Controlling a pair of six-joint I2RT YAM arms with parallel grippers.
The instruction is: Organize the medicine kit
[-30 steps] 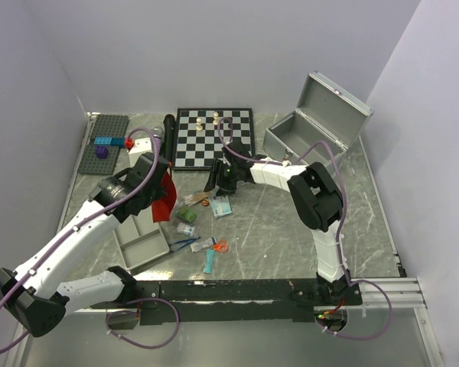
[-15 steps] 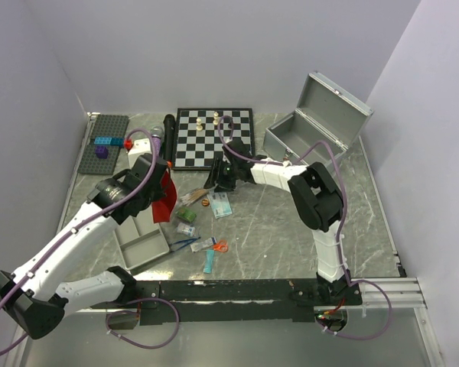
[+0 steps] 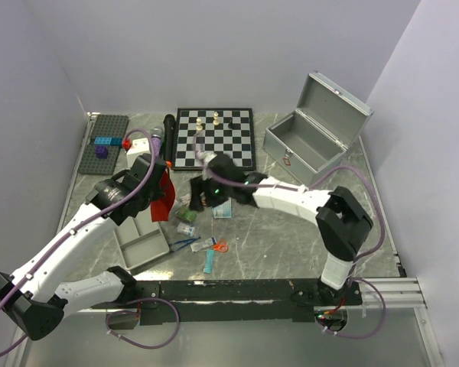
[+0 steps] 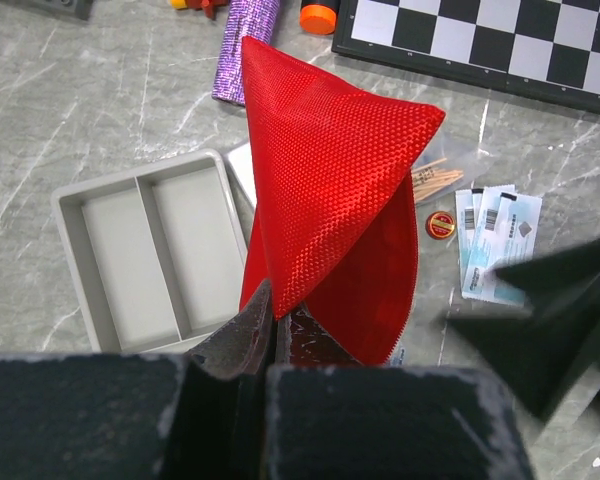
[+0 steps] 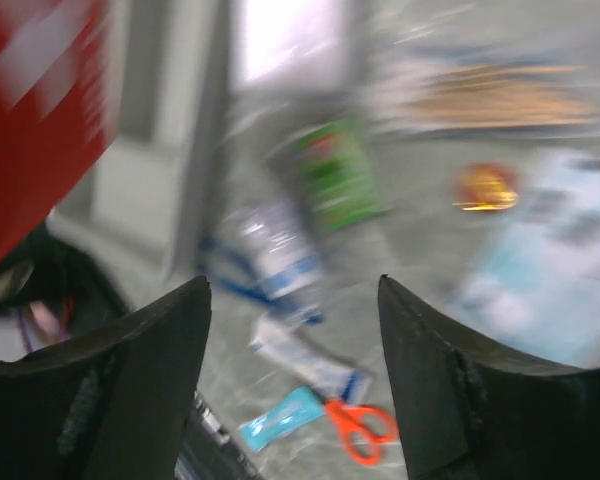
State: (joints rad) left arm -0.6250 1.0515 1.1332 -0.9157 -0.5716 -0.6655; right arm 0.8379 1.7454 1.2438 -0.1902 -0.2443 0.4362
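Progress looked slight: the medical supplies lay loose in the middle of the bench, a little toward its left edge. Among them were a green packet (image 5: 335, 175), orange-handled scissors (image 3: 221, 247), blue-and-white paper sachets (image 4: 495, 240), a small round red tin (image 4: 439, 226) and a bundle of thin wooden sticks (image 4: 435, 180). The grey three-compartment plastic tray (image 4: 110, 250) near the left edge showed all three compartments bare. The grey metal case (image 3: 310, 141) stood with its lid up at the far right corner, well apart from the supplies. Nearly all of the sorting therefore seemed left to do. The left gripper (image 4: 277, 318) had its fingers (image 4: 245, 335) pinched tight on the lower edge of a red woven fabric pouch (image 4: 330, 190), which it held above the bench between the tray and the supplies. Whether anything was inside the pouch could not be told. The right gripper (image 5: 290, 300) hung over the scattered supplies with its fingers (image 5: 130, 380) spread wide and nothing between them. Its wrist view was blurred, and no contact with any item showed.
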